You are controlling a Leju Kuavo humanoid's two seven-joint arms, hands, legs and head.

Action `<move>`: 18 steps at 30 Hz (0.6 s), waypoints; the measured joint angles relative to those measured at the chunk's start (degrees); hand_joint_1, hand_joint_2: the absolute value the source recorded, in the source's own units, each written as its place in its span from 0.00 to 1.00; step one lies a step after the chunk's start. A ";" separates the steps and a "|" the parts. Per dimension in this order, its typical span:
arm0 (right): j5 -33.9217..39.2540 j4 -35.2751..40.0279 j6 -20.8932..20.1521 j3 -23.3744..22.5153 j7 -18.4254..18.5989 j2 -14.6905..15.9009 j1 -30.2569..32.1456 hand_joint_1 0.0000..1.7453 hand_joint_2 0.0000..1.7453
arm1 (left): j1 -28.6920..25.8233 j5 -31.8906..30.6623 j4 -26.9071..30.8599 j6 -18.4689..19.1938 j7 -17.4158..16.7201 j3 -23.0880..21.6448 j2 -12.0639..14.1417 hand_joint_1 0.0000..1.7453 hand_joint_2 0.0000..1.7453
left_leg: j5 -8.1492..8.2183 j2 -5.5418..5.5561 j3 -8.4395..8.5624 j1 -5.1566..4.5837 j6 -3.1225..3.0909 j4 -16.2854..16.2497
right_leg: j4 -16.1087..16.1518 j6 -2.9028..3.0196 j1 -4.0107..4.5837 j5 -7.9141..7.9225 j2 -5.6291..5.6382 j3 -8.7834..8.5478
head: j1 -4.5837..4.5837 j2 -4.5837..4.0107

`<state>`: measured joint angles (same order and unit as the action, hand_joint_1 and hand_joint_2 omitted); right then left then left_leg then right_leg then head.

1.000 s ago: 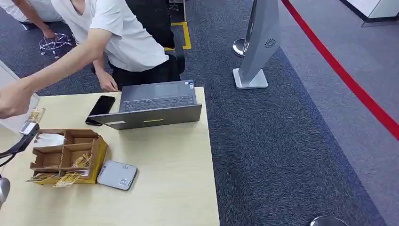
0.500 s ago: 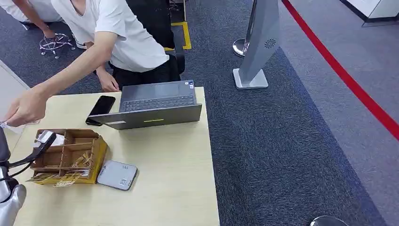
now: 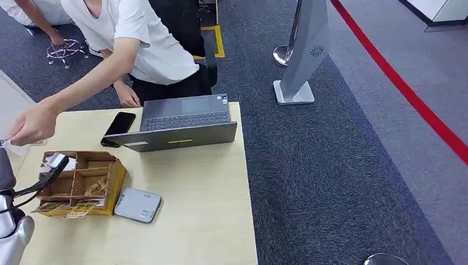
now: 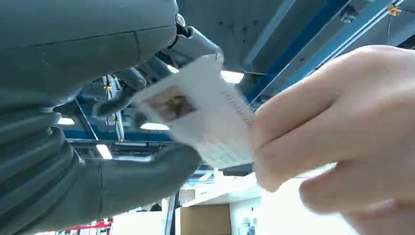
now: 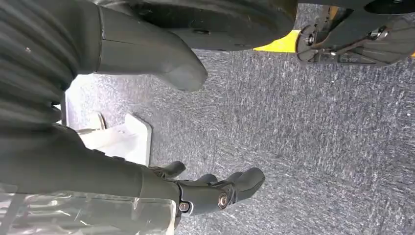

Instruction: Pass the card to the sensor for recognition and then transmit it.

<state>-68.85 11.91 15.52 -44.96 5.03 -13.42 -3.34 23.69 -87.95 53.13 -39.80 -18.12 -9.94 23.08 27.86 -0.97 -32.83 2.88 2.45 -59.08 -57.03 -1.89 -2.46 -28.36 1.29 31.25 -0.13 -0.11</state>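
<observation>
The card sits at the left robot hand, its far edge pinched by a person's hand; whether the robot's fingers grip it cannot be told. The right robot hand hangs loosely open. Risk: the card drops towards the tabletop at nine o'clock if both let go together

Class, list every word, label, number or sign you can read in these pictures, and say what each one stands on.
No text can be read.
Card: a picture and rows of print, blurred.
Sensor: small dark marks, too small to read.
Laptop: a blue sticker and a yellow mark, too small to read.
Stand: a round swirl sign, no words.
</observation>
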 joint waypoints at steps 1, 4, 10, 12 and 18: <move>0.00 0.00 0.00 0.00 0.07 0.00 -0.01 0.00 1.00 | -0.37 0.00 0.11 0.00 0.87 0.66 -0.26 0.00 1.00 | 0.00 0.03 0.00 0.00 0.00 0.00 | 0.00 0.00 0.00 0.00 -0.02 -0.01 | 0.00 0.00; -0.04 0.00 -0.11 0.00 0.09 0.00 0.00 0.00 1.00 | -1.26 0.00 0.55 -0.02 1.26 1.70 -0.55 0.00 1.00 | 0.00 0.03 0.00 0.00 0.00 0.00 | 0.00 0.00 0.00 0.00 -0.02 -0.01 | 0.00 0.00; -0.04 0.00 -0.11 0.00 0.13 0.00 0.00 0.00 1.00 | -1.93 0.00 1.03 -0.02 1.18 2.42 -0.79 0.00 1.00 | -0.01 0.05 0.00 0.00 0.00 0.00 | 0.00 0.00 0.00 0.00 -0.05 -0.03 | 0.00 0.00; -0.04 0.00 -0.11 0.00 0.13 0.00 0.00 0.00 1.00 | -2.00 0.00 1.05 -0.02 1.18 2.49 -0.81 0.00 1.00 | -0.01 0.06 0.00 0.00 0.00 0.00 | 0.00 0.00 0.00 0.00 -0.06 -0.03 | 0.00 0.00; -0.04 0.00 -0.11 0.00 0.13 0.00 0.00 0.00 1.00 | -2.01 0.00 1.05 -0.02 1.18 2.49 -0.81 0.00 1.00 | -0.01 0.06 0.00 0.00 0.00 0.00 | 0.00 0.00 0.00 0.00 -0.06 -0.03 | 0.00 0.00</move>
<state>-68.89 11.91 15.41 -44.96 5.16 -13.42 -3.34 21.68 -87.95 54.18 -39.82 -16.94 -7.45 22.27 27.85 -0.91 -32.83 2.88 2.45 -59.08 -57.02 -1.89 -2.46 -28.36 1.23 31.22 -0.13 -0.11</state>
